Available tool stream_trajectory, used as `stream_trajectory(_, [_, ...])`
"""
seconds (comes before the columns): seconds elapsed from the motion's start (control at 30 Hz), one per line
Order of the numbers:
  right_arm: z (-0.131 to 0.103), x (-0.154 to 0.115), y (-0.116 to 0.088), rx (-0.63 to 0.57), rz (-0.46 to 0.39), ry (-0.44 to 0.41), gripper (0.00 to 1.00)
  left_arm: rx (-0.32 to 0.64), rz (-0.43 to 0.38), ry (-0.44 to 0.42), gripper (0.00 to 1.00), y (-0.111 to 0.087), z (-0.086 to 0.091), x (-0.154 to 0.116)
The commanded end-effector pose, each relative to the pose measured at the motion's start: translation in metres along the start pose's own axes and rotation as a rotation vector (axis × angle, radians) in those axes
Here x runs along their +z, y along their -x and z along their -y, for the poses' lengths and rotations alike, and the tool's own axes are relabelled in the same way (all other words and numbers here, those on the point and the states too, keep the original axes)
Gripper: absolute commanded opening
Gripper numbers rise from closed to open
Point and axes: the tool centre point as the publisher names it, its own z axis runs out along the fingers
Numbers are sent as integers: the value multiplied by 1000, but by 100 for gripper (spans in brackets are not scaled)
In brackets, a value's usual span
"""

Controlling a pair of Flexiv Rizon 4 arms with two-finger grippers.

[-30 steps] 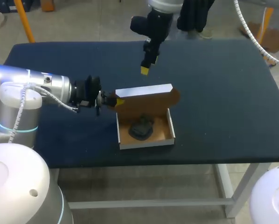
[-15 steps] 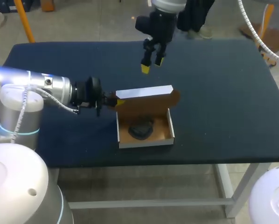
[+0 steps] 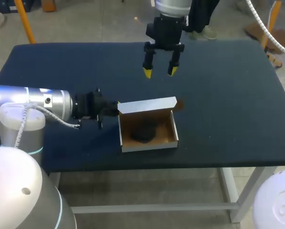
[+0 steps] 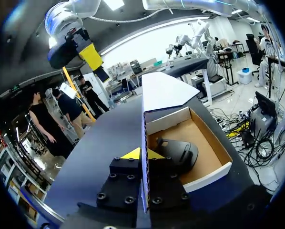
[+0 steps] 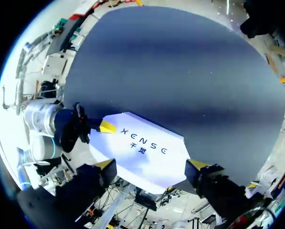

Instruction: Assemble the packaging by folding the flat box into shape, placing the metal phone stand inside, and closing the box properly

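- Toward the table's [image 3: 228, 95] front middle, head view: cardboard box [image 3: 149, 146] with its tray flat and open, dark metal phone stand [image 3: 142, 133] lying inside, white lid [image 3: 147, 105] upright along the far wall, long axis running left to right.
- Same view: left gripper [image 3: 117, 106] clamped on the lid's left end; right gripper [image 3: 159, 71] well above and behind the lid, fingers spread wide, holding nothing, tips in line with the lid's long axis.
- Left wrist view: lid edge pinched between both yellow tips, tray and stand just beside and ahead of the fingers.
- Right wrist view: looks down on the lid's white outer face, seen between the parted tips, apart from both.
- Judged next move: lid folded forward over the tray; right gripper better placed to press from behind, left gripper already committed at the lid's end.
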Motion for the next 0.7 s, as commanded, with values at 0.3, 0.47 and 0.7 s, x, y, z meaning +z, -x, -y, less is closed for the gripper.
stream_trajectory(0.3, [4,0,-2,29,8,9,100,139,64,17,0,-20,0,-1])
stream_trajectory(0.47, [4,0,-2,29,8,9,100,204,66,16,0,-26,3,0])
stream_trajectory(0.7, [4,0,-2,29,8,9,100,288,77,23,0,-27,1,1])
